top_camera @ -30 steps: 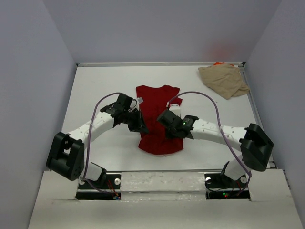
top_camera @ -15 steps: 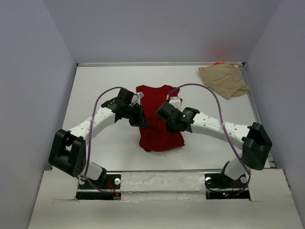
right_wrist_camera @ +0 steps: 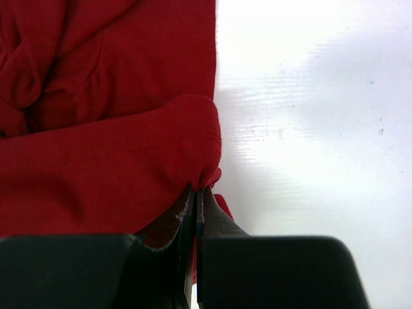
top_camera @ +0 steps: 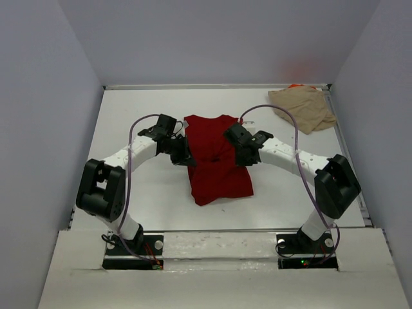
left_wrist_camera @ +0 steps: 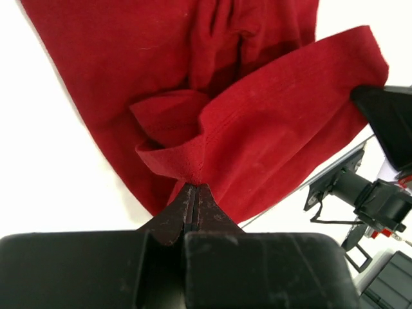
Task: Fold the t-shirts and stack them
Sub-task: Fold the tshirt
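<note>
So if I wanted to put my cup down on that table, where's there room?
Bare white table lies in the far-left corner, beyond the left arm; between the red t-shirt and the tan t-shirt; and along the near edge, between the arm bases. The middle is crowded: left end effector and right end effector pinch the red t-shirt.

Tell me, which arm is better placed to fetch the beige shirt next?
Right, probably: the beige shirt lies in the far right corner, nearer the right gripper than the left gripper. Both now pinch the red shirt.
</note>
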